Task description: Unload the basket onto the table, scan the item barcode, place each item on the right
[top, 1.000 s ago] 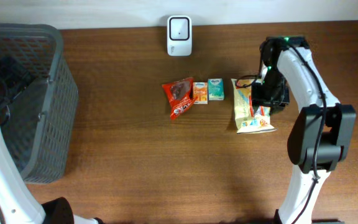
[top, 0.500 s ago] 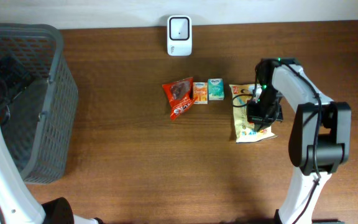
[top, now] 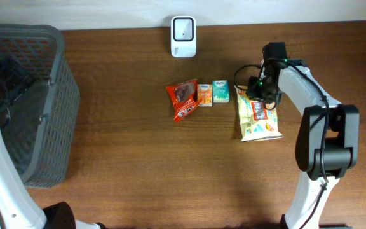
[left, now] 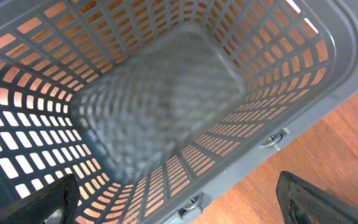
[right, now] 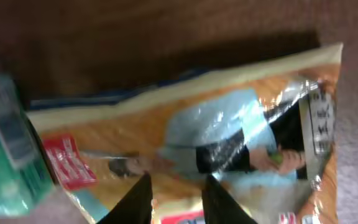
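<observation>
**Item:** bag point(top: 259, 124). A snack bag in glossy film, cream and light blue.

**Location:** flat on the worktop point(top: 138, 165), right of centre. It lies just beside the teal box point(top: 220, 91) and well apart from the scanner point(top: 183, 28) at the far edge.

**Handling (judged):**
- Light, soft and crinkly, with a slippery film.
- The contents are probably crushable, so a gentle pinch suits it.
- Best hold is a flat sealed end or side seam, where the film is doubled and nothing inside gets squeezed.
- A grip across the puffed middle would likely slide off.
- No barcode can be made out on the upper face.

**Right hand** point(top: 259, 89): over the bag's far end. Its fingers point(right: 138, 199) stand a little apart, with no film visibly caught between them.

**Left hand** point(left: 176, 186): spread wide, holding nothing, above the basket point(left: 166, 106).

**Views:**
- Only the overhead gives the layout: the bag, the row of red packet point(top: 183, 100), orange box point(top: 204, 95) and teal box, the scanner, and the basket at the left.
- Only the right wrist gives the bag's print close up and the gap between the fingers, which the arm hides from above.
- The left wrist looks most fully down into the basket to its mesh floor.
</observation>
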{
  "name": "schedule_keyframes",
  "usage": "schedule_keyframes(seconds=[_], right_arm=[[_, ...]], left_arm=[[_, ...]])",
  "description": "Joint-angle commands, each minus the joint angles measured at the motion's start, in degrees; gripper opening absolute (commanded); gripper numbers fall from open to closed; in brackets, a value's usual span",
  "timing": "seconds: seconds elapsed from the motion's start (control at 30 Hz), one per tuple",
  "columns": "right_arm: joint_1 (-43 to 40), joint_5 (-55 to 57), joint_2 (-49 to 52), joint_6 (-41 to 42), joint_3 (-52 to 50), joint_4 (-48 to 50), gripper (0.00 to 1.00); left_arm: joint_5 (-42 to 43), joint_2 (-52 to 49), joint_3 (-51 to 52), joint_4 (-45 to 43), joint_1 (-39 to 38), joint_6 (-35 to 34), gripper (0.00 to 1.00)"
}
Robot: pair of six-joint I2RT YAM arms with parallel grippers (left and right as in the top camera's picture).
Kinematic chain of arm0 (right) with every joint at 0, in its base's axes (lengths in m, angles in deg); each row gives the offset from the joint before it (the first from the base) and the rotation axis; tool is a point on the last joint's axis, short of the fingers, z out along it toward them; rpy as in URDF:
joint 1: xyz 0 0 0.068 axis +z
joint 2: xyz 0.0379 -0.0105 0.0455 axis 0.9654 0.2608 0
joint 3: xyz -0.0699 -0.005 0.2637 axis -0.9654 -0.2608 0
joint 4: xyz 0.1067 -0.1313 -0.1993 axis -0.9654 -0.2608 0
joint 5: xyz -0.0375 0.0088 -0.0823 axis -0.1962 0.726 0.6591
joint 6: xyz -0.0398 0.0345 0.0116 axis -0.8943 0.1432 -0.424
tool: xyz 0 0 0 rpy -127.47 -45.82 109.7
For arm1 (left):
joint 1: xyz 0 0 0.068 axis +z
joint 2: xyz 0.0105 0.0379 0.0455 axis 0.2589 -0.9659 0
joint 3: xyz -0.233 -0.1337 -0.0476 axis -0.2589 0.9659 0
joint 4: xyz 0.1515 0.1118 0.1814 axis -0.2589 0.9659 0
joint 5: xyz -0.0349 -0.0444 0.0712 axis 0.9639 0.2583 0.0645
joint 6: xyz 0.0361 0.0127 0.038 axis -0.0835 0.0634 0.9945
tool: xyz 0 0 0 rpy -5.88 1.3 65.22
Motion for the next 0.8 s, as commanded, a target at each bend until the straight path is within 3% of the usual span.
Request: schedule_keyframes(seconds=[0.0, 0.07, 0.17, 0.27, 0.37, 0.53, 0.57, 0.63, 0.73, 0.77], right_arm=[[0.24, 0.15, 1.11, 1.88, 2.43, -0.87, 0.33], [0.15, 0.33, 1.11, 1.68, 12.46, -9.66, 0.35], [0.28, 0.35, 1.11, -2.03, 29.07, -33.77, 0.37], [0.37, 0.35, 1.14, -4.35, 28.87, -47.89, 0.36], [1.14, 0.35, 1.14, -4.33, 18.18, -45.22, 0.37], [0.9, 0.59, 1.14, -4.35, -3.41, -24.17, 0.39], [0.37, 1.86, 1.14, -4.15, -4.66, -24.41, 0.38], [-0.33, 1.86, 1.11, -4.15, -0.7, -30.21, 0.39], [-0.48, 1.84, 1.11, -4.39, 9.53, -41.05, 0.52], [-0.48, 1.77, 1.11, -4.37, 12.26, -43.89, 0.67]], left_arm=[[-0.22, 0.31, -0.04, 0.02, 0.11, -0.7, 0.99], [-0.22, 0.31, -0.04, 0.02, 0.11, -0.7, 0.99], [-0.22, 0.31, -0.04, 0.02, 0.11, -0.7, 0.99], [-0.22, 0.31, -0.04, 0.02, 0.11, -0.7, 0.99], [-0.22, 0.31, -0.04, 0.02, 0.11, -0.7, 0.99], [-0.22, 0.31, -0.04, 0.02, 0.11, -0.7, 0.99], [-0.22, 0.31, -0.04, 0.02, 0.11, -0.7, 0.99], [-0.22, 0.31, -0.04, 0.02, 0.11, -0.7, 0.99], [-0.22, 0.31, -0.04, 0.04, 0.11, -0.7, 0.99], [-0.22, 0.31, -0.04, 0.02, 0.11, -0.7, 0.99]])
